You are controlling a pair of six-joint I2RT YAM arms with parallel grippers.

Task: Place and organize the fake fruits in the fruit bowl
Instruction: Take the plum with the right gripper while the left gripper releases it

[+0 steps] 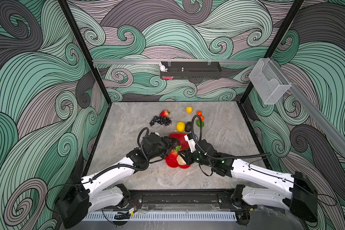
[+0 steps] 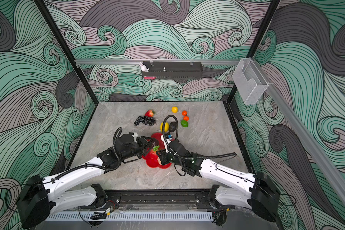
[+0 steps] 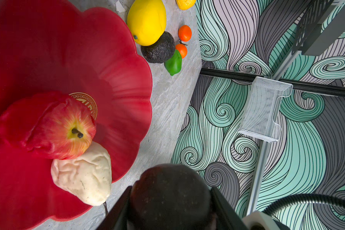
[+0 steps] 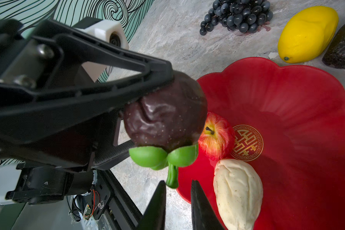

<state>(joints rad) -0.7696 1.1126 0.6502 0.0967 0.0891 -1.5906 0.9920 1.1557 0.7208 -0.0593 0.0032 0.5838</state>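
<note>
The red scalloped fruit bowl [image 1: 171, 163] [image 3: 48, 49] [image 4: 287, 95] holds a red apple [image 3: 64, 129] [image 4: 215, 135] and a beige pear [image 3: 84, 175] [image 4: 237, 193]. My left gripper [image 1: 172, 148] [image 3: 170, 199] is shut on a dark maroon fruit [image 4: 165, 115] with green leaves, held over the bowl's left side. My right gripper [image 1: 180, 154] [image 4: 177, 191] faces it, jaws narrowly apart with the green stem's tip [image 4: 172, 182] between the fingertips. Beyond the bowl lie grapes [image 1: 160, 120], a strawberry [image 1: 164, 113], two lemons [image 1: 180, 126], an avocado [image 1: 188, 127], a lime [image 1: 199, 123] and two oranges [image 1: 199, 113].
A black wall tray [image 1: 190, 72] with a white rabbit figure [image 1: 163, 67] hangs on the back rail. A white wire-mesh bin [image 1: 267, 81] hangs on the right wall. Both arms meet over the bowl, their cables looping above.
</note>
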